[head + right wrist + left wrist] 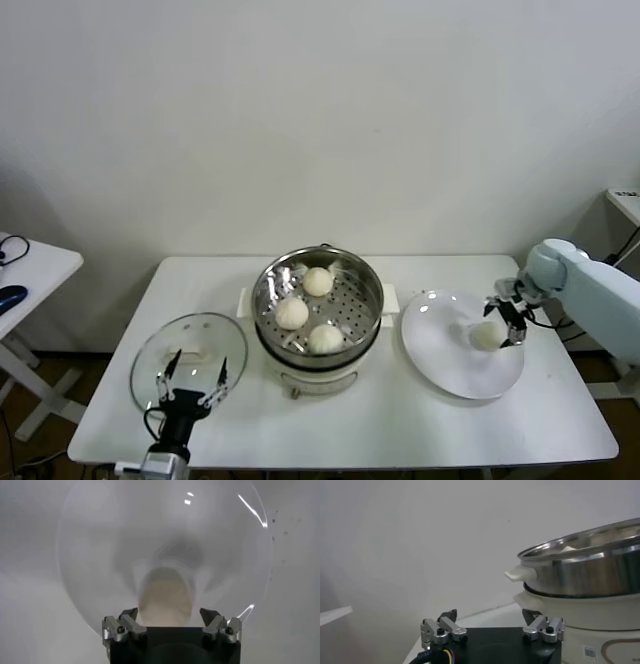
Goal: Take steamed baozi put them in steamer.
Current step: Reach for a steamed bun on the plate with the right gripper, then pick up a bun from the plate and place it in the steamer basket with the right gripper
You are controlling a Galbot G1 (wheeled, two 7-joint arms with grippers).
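Observation:
Three cream-white baozi (318, 281) (291, 314) (324, 339) lie on the perforated tray inside the shiny steel steamer (269, 283) at the table's middle. One more baozi (487, 335) (165, 596) rests on the white plate (445, 352) to the right. My right gripper (508, 322) (169, 614) is open, its fingers standing on either side of that bun without closing on it. My left gripper (192, 384) (490, 615) is open and empty, low at the front left beside the steamer's white base (600, 617).
A round glass lid (205, 337) with a white handle lies flat on the table left of the steamer, under my left gripper. A second white table (35, 270) stands off to the far left. The table's front edge runs close behind my left arm.

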